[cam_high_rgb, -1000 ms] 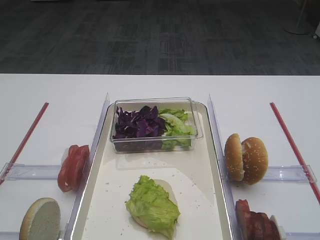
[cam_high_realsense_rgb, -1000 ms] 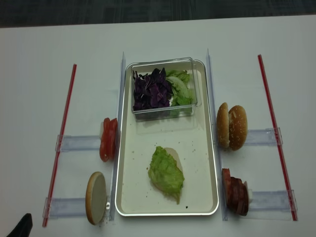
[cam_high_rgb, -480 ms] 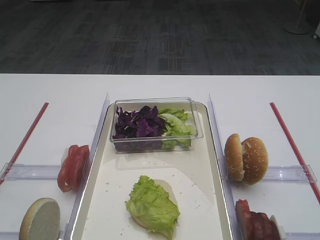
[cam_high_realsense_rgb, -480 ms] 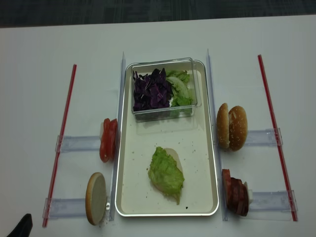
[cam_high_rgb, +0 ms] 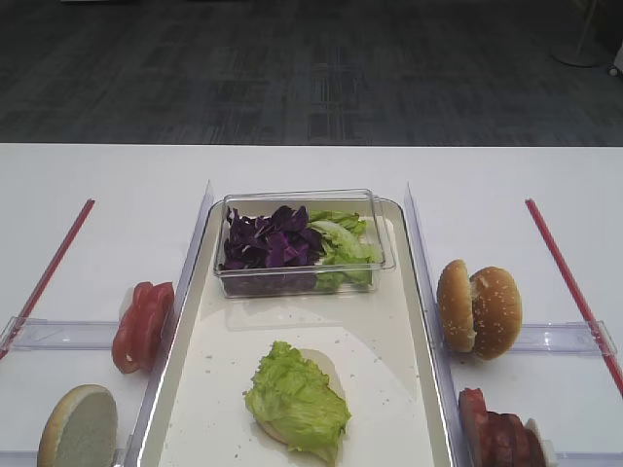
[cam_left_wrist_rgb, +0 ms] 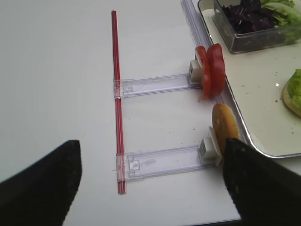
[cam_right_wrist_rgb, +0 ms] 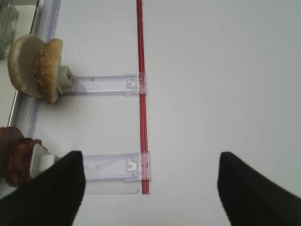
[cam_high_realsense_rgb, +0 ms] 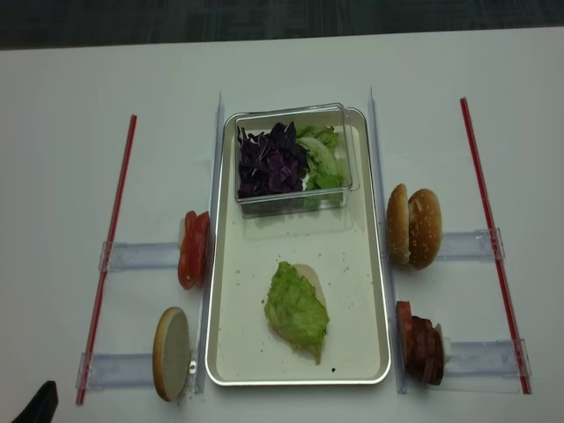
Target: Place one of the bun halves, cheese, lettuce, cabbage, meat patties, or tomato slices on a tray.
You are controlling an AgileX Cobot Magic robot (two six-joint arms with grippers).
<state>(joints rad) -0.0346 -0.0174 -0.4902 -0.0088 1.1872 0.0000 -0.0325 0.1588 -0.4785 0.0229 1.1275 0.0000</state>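
On tray (cam_high_realsense_rgb: 231,352), lettuce (cam_high_realsense_rgb: 296,309) atop bun (flat), both grippers spread, grasping nothing

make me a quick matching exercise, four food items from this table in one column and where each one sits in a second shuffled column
Things:
1. lettuce leaf
2. purple cabbage
3. tomato slices
4. meat patties

Places:
A. standing on edge, left of the tray
B. lying on a bun half in the near part of the tray
C. stacked on edge, right of the tray, nearest corner
D. in the clear tub at the tray's far end

Pairs: 1-B, 2-D, 3-A, 4-C
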